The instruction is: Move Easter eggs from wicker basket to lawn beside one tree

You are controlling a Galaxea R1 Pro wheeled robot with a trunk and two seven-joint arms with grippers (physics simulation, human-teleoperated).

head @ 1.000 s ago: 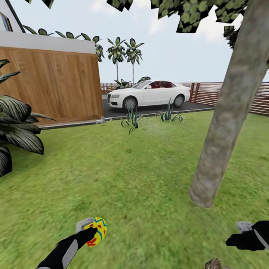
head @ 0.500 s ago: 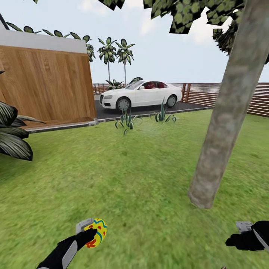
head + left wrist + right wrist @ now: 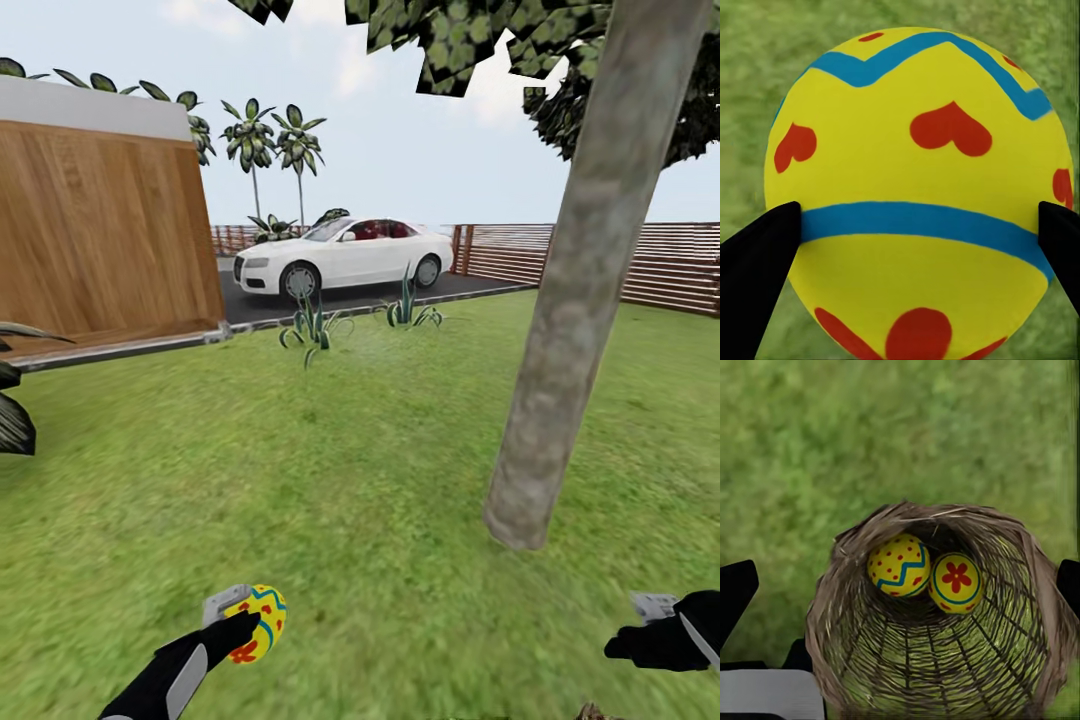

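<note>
My left gripper (image 3: pixel 243 622) is shut on one Easter egg (image 3: pixel 262 618), yellow with red hearts and blue bands, held low over the lawn (image 3: pixel 340 480). In the left wrist view the egg (image 3: pixel 919 187) sits between both black fingers (image 3: pixel 757 259). The tree (image 3: pixel 560 330) stands ahead to the right, its base on the grass. My right gripper (image 3: pixel 640 628) hangs open, fingers (image 3: pixel 735 589) wide apart, over the wicker basket (image 3: pixel 1012 652). Inside it lie two eggs, one dotted with a zigzag (image 3: pixel 898 565), one with a red flower (image 3: pixel 955 582). A sliver of the basket (image 3: pixel 595 712) shows at the head view's lower edge.
A wooden wall (image 3: pixel 100 240) stands at the back left, and a white car (image 3: pixel 340 255) is parked on the driveway behind two spiky plants (image 3: pixel 310 325). A slatted fence (image 3: pixel 640 262) runs along the back right. Dark leaves (image 3: pixel 12 420) reach in from the left edge.
The whole head view has slid left, so the camera turned right; wall, car and trunk sit further left. Both arms keep their places, the left still shut on the egg.
</note>
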